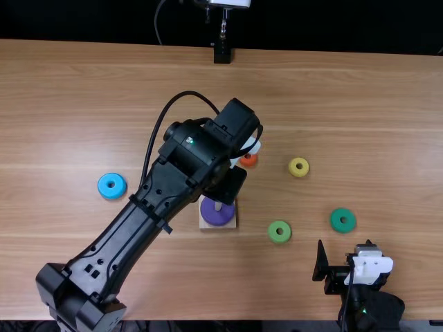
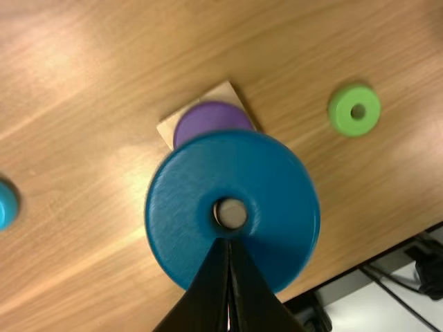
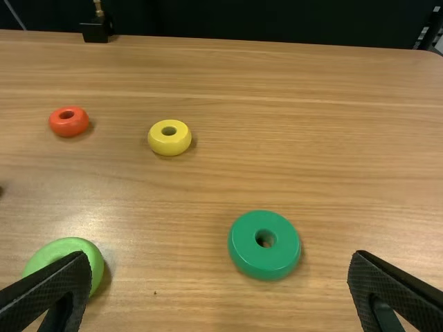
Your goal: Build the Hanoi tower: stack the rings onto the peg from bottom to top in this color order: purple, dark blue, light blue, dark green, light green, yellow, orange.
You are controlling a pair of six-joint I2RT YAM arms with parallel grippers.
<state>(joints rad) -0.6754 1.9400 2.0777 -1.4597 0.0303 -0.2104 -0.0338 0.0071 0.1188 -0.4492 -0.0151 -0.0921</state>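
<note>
Nearest, R gripper (image 1: 344, 250) was empty, fingers wide apart. Lt green ring (image 1: 279, 232) lay flat on the table (image 1: 387, 138), dk green ring (image 1: 342, 220) well to its rt. Purple ring (image 1: 216, 213) was round the peg (image 1: 218, 206) on the sq. base (image 1: 231, 224). L gripper (image 1: 253, 146) was clamped on dk blue ring (image 2: 270, 187), up off the table. Lt blue ring (image 1: 112, 186) lay well L of base; farther off, yellow ring (image 1: 299, 167), then orange ring (image 1: 249, 160).
</note>
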